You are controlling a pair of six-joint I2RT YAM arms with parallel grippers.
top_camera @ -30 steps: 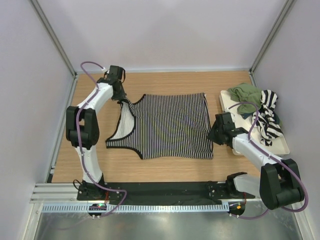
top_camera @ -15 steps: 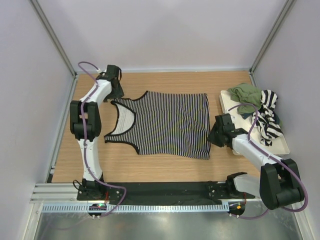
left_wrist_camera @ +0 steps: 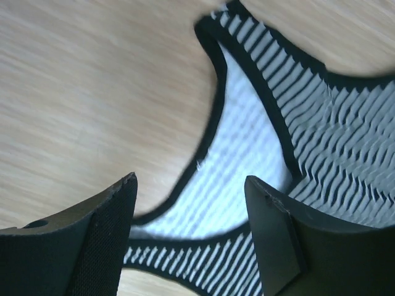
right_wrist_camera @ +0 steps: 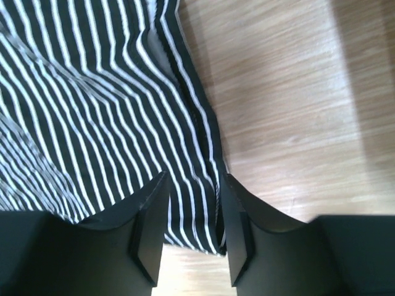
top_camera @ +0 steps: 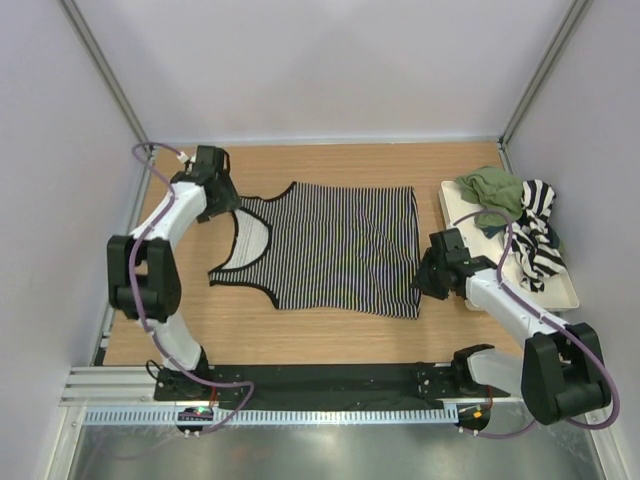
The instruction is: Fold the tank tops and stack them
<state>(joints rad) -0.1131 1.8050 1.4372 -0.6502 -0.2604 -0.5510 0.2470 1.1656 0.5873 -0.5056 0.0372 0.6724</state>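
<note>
Near-right: right end effector sits low over the hem of the pinstripe tank top, close to its near-right corner. The wrist view shows the jaws partway open and straddling the hem edge. The cloth lies flat under them and does not look pinched, so I read it as holding nothing.

Middle: the pinstripe top is spread flat on the surface. Its long axis runs left-right, with the straps to the left and the hem to the right. There are minor ripples near the hem, otherwise it looks smooth.

Right side: the tray carries the olive green top and the broad-striped top. Both are bunched and unfolded, and the striped one drapes over the tray's right rim.

Far-left: left end effector is over the far strap with the jaws wide open and empty. In the wrist view the strap and neckline lie between and beyond the fingers.

Key relation: each arm is at its own end of the long axis, left nearer the straps and right nearer the hem. My read is that spreading is done and no fold has been made. Only the right end effector is nearly on the cloth, so its next grasp looks like a short drop. Any fold along the long axis needs both ends lifted together.
</note>
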